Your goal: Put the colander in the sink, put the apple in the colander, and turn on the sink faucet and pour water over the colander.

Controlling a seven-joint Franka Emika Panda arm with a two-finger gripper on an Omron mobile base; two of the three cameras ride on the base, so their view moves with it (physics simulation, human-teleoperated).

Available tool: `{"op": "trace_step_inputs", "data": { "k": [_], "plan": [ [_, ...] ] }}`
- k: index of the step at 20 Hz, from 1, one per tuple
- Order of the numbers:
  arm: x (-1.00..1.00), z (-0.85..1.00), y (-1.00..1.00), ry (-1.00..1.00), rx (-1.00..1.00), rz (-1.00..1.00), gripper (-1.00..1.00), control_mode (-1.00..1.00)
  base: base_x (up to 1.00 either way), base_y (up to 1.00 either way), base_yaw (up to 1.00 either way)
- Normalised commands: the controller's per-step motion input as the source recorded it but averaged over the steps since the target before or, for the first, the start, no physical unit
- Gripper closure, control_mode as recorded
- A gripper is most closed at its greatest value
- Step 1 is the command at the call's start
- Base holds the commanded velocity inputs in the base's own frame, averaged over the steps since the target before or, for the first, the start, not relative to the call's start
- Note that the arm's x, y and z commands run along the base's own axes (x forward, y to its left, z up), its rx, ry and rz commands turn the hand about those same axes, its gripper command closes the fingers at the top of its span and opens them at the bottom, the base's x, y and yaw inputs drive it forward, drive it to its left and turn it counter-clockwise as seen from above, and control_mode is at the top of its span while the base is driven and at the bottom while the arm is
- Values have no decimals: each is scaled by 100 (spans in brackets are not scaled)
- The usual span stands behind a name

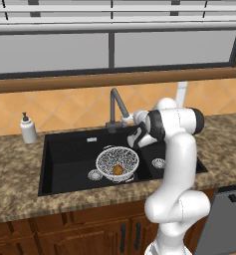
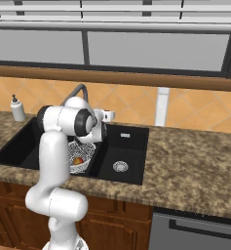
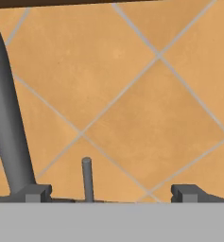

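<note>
At the bottom of the hand view, the gripper (image 3: 111, 193) is wide open and empty, its tips flanking the faucet (image 3: 7, 123) lever (image 3: 87, 178). Pushing off-centre could slip past the lever, leaving the colander (image 1: 117, 163) and apple (image 1: 118, 170), mid-frame in the left base view, dry.

a home kitchen, rendered. a black double-basin sink (image 1: 64, 164) sits in a speckled brown granite counter (image 1: 10, 169) across the middle of the left base view, with a gray faucet (image 1: 115, 107) behind it and a white soap dispenser (image 1: 27, 128) at the left. orange diagonal wall tiles (image 3: 132, 94) run behind, a wood-framed window (image 1: 114, 50) spans the top, wooden cabinets (image 1: 64, 234) line the bottom, and a gray dishwasher front (image 2: 195, 229) shows at lower right
</note>
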Motion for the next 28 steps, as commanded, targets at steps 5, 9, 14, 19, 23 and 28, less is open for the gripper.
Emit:
{"op": "trace_step_inputs", "data": {
  "k": [5,9,14,19,23,28],
  "plan": [
    [18,-10,0,0,0,0,-100,-100,0,0,0],
    [19,-9,0,0,0,0,-100,-100,0,0,0],
    [15,-9,0,0,0,0,-100,-100,0,0,0],
    [14,-9,0,0,0,0,-100,-100,0,0,0],
    [16,-9,1,0,0,0,-100,-100,0,0,0],
    [11,-3,1,0,0,0,-100,-100,0,0,0]
  ]
}}
